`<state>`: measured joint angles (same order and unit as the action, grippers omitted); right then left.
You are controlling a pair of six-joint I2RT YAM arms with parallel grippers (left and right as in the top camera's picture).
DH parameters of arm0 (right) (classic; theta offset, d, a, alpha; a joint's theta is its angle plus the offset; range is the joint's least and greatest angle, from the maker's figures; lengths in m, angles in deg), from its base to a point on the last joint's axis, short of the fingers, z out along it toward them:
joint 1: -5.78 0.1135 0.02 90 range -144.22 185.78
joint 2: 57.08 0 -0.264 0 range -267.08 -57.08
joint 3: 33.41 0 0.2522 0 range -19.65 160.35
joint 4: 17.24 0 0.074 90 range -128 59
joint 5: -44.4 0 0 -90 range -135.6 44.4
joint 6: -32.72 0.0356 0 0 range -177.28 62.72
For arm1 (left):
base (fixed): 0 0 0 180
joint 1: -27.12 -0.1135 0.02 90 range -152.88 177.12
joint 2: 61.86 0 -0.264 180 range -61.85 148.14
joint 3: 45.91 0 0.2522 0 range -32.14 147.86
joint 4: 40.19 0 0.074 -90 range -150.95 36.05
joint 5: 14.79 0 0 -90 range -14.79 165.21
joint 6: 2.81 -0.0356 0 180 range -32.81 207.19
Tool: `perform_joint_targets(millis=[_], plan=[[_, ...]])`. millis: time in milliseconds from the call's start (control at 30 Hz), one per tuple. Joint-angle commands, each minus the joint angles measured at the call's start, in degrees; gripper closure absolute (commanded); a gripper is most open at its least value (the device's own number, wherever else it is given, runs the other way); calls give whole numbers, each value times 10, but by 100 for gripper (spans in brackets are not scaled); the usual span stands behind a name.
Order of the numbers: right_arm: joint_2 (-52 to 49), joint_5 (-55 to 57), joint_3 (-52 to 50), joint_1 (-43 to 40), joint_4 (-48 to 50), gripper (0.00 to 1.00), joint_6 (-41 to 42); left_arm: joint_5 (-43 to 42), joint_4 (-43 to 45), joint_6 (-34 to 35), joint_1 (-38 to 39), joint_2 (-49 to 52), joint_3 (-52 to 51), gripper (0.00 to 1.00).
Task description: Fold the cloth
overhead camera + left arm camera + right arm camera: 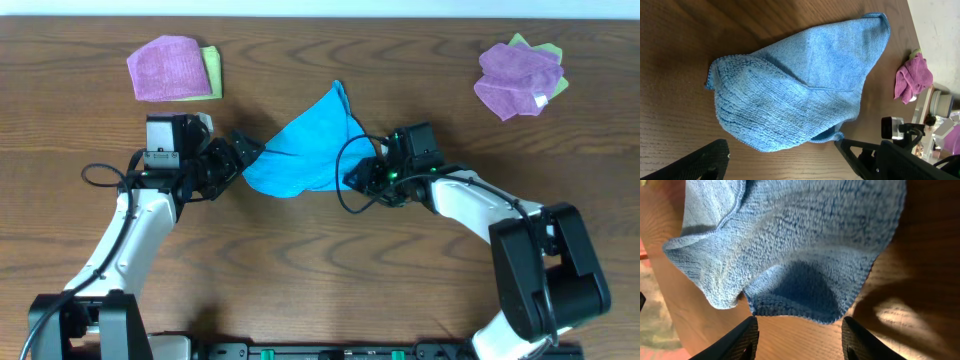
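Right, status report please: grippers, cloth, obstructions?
Left gripper open, right gripper open, flanking the cloth. Cloth crumpled, not neatly folded. Purple cloths well clear.

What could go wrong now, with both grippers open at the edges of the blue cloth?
1. The cloth lies bunched, with layers overlapping, so the left gripper might pinch two layers and spoil the fold.
2. At the right gripper, the hem only just reaches its open fingers; a shallow grip may slip when lifted.

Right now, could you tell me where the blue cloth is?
In the overhead view the blue cloth lies bunched mid-frame, between the left gripper and right gripper.
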<state>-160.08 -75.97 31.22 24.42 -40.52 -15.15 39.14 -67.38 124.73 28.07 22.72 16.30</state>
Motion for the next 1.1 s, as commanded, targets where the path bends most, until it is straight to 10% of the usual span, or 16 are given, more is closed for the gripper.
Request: perform_joint_targets(millis=[0,1067], plan=[[9,-10,-4,10,-1,45,26,-8,0,2,-2,4,5,5],[11,-30,-5,9,10,43,239,7,3,2,-2,4,5,5]])
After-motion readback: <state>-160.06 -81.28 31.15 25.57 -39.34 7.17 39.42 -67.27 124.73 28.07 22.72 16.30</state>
